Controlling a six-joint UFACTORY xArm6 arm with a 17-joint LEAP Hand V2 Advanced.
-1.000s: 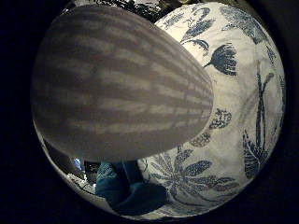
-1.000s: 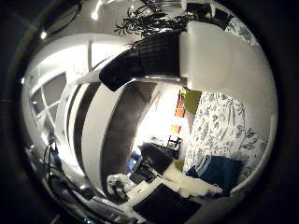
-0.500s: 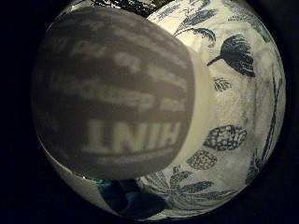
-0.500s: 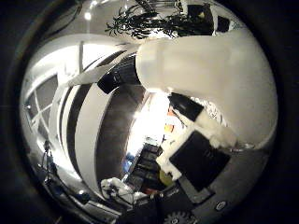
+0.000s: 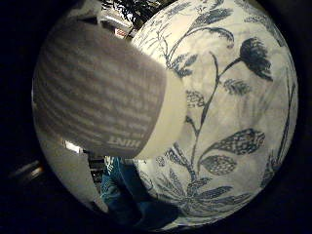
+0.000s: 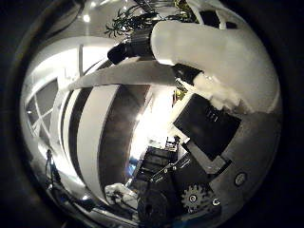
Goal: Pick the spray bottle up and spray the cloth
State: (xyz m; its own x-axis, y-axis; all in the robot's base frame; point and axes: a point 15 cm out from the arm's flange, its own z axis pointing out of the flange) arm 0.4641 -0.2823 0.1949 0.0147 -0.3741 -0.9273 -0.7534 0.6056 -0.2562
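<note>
In the little-finger-side view, the spray bottle (image 5: 102,97) fills much of the picture, close against the palm: a rounded body with a grey label bearing lines of print and a pale, smooth band at its end. Behind it spreads a white tablecloth (image 5: 234,97) patterned with dark blue flowers, leaves and stems. Beside the bottle's pale end, at the tablecloth's edge, sits a crumpled blue cloth (image 5: 124,187).

In the thumb-side view, the bottle's white, matte body with its black ribbed spray head lies near the twelve o'clock edge. The hand (image 6: 209,128) shows black and white blocky parts and a small gear, pressed against the white body; its fingers appear curled round the bottle. Beyond lies a room with curved white and dark bands and bright lights.
</note>
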